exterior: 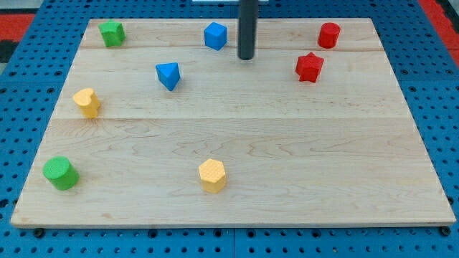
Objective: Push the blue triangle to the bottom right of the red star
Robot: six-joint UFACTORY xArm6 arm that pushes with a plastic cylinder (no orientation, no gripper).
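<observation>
You are looking down at a pale wooden board (237,143) lying on a blue pegboard (29,107). Eight small blocks sit on it, in four colours, two of each.

Blue, two: the blue triangle (168,74) in the upper left part of the board, and a blue cube (215,35) near the view's top, up and to the right of the triangle.

Red, two: the red star (309,67) in the upper right part, and a red cylinder (329,34) just above and right of it.

Green, two: a green block (112,33) at the top left corner, whose shape is hard to make out, perhaps a star, and a green cylinder (59,173) at the bottom left.

Yellow, two: a yellow block (87,102) at the left edge, possibly heart-shaped, and a yellow hexagon (212,175) near the bottom centre.

The arm carries no claw, only a dark rod coming down from the view's top. My tip (246,57) rests on the board just right of the blue cube, touching no block. The blue triangle lies well to the left of my tip and slightly lower. The red star lies to the right of my tip, so the tip stands between the two.
</observation>
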